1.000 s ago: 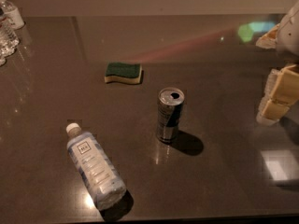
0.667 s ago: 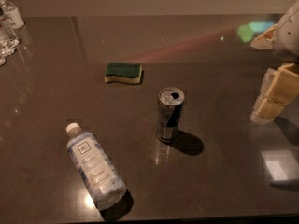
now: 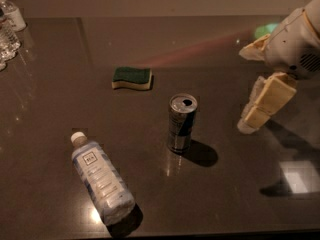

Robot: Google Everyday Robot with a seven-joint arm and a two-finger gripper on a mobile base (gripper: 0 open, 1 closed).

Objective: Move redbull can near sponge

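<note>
The redbull can (image 3: 181,123) stands upright near the middle of the dark table (image 3: 210,64), its silver top with the opening facing up. The sponge (image 3: 132,77), green top over yellow foam, lies flat behind and to the left of the can, well apart from it. My gripper (image 3: 248,89) hangs at the right, to the right of the can and a little above the table. It is open and empty, with one cream finger (image 3: 267,101) pointing down-left toward the table.
A clear plastic water bottle (image 3: 101,177) with a white cap lies on its side at the front left. More clear bottles (image 3: 9,29) stand at the far left edge. A bright light patch (image 3: 298,176) shows on the table at the right.
My gripper has moved left, closer to the can. The can, the sponge and the bottle have not moved.
</note>
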